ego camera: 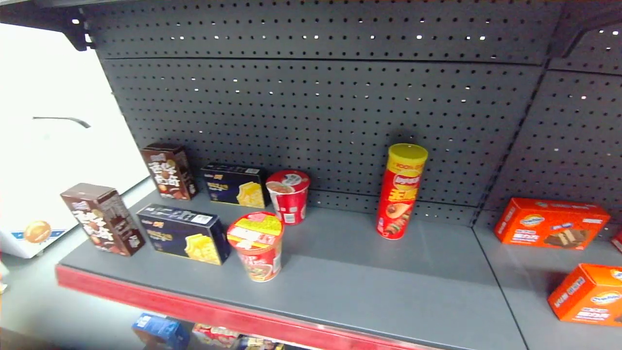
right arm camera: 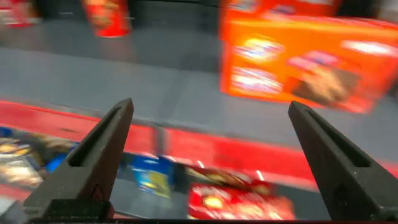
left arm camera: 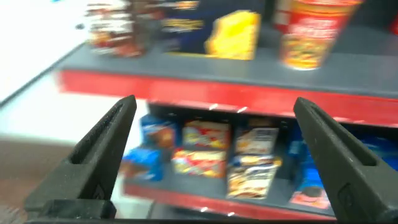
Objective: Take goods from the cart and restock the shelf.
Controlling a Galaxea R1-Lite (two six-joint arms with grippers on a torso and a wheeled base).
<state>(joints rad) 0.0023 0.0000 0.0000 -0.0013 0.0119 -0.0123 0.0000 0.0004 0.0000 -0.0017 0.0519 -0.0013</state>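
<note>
The grey shelf (ego camera: 369,287) with a red front edge carries two brown boxes (ego camera: 103,218), two dark blue boxes (ego camera: 184,233), two red cup noodles (ego camera: 255,245) and a tall red chip can (ego camera: 401,190) with a yellow lid. Orange boxes (ego camera: 549,223) lie on the section to the right. My left gripper (left arm camera: 214,158) is open and holds nothing, in front of the shelf's red edge (left arm camera: 217,87) below the front cup noodle (left arm camera: 311,31). My right gripper (right arm camera: 211,165) is open and holds nothing, facing an orange box (right arm camera: 305,59) on the shelf.
A lower shelf holds blue and red packets (left arm camera: 205,149). More packets (right arm camera: 236,199) lie below the right section. A perforated back panel (ego camera: 311,97) closes the shelf behind. A white freezer (ego camera: 48,146) stands at the left. Free shelf room lies around the chip can.
</note>
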